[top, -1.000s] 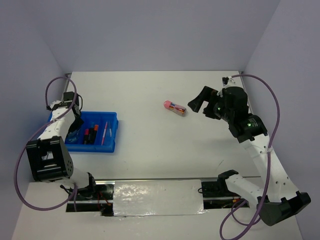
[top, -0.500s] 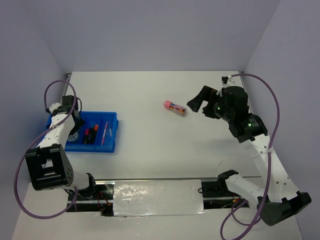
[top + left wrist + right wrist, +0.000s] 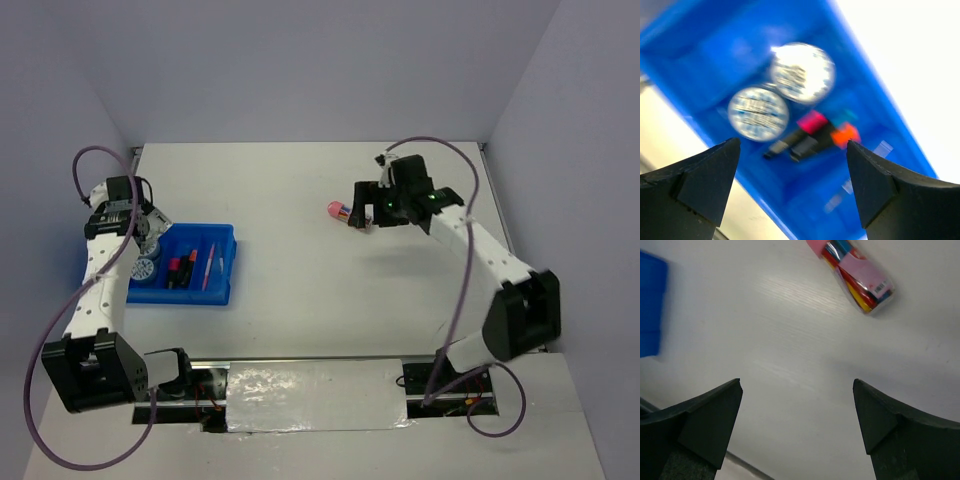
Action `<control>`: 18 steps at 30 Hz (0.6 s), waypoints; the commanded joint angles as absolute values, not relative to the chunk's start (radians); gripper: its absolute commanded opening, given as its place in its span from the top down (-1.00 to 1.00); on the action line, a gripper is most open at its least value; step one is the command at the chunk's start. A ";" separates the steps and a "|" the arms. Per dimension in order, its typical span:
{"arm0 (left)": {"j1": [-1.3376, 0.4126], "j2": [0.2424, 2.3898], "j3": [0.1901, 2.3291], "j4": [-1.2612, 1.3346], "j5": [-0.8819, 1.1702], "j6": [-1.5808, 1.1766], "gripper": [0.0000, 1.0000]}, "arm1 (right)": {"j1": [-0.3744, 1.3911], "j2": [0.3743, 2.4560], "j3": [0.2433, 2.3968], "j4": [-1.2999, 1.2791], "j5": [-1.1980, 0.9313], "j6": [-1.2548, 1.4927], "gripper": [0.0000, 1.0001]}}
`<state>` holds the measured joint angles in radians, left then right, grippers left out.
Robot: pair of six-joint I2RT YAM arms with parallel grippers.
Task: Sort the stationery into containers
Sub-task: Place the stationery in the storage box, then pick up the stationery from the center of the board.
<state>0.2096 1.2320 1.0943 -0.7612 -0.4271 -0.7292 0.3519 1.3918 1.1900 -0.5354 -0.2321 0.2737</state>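
Table (image 3: 300, 190) white; capsule case (image 3: 342, 212) flat, diagonal, pink cap far-left.

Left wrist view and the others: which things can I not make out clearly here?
Left wrist: blur makes the print on the discs unreadable and the highlighters hard to count.
Top view: the right end effector covers one end of the case.
Right wrist: the tray is cut off by the left edge and blurred.
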 commanded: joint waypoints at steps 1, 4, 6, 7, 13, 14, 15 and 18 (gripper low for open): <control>0.138 1.175 1.167 -0.755 -0.256 -0.666 -0.99 | 0.367 1.544 1.341 -0.595 -0.183 0.007 -0.96; 0.054 1.172 1.219 -0.784 -0.218 -0.641 -0.99 | 0.376 1.707 1.478 -0.647 -0.094 -0.133 -0.93; 0.009 1.173 1.238 -0.781 -0.152 -0.626 -0.99 | 0.379 1.791 1.525 -0.650 -0.022 -0.173 -0.93; 0.006 1.177 1.242 -0.787 -0.132 -0.612 -0.99 | 0.379 1.818 1.570 -0.653 -0.002 -0.181 -0.93; -0.052 1.166 1.236 -0.799 -0.049 -0.586 -0.99 | 0.400 1.999 1.692 -0.659 0.043 -0.258 -0.94; -0.052 1.154 1.235 -0.802 -0.060 -0.586 -0.99 | 0.400 2.040 1.697 -0.657 0.031 -0.261 -0.92; -0.052 1.147 1.236 -0.802 -0.067 -0.575 -0.99 | 0.400 2.058 1.703 -0.661 0.020 -0.262 -0.91; -0.052 1.134 1.258 -0.827 -0.092 -0.545 -0.99 | 0.400 2.111 1.707 -0.687 -0.044 -0.261 -0.87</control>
<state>-0.0513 1.1717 1.2240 -0.8082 -0.0975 -0.5964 0.3931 2.0716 1.6867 -0.6437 -0.0113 -0.2272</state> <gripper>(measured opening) 0.993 0.938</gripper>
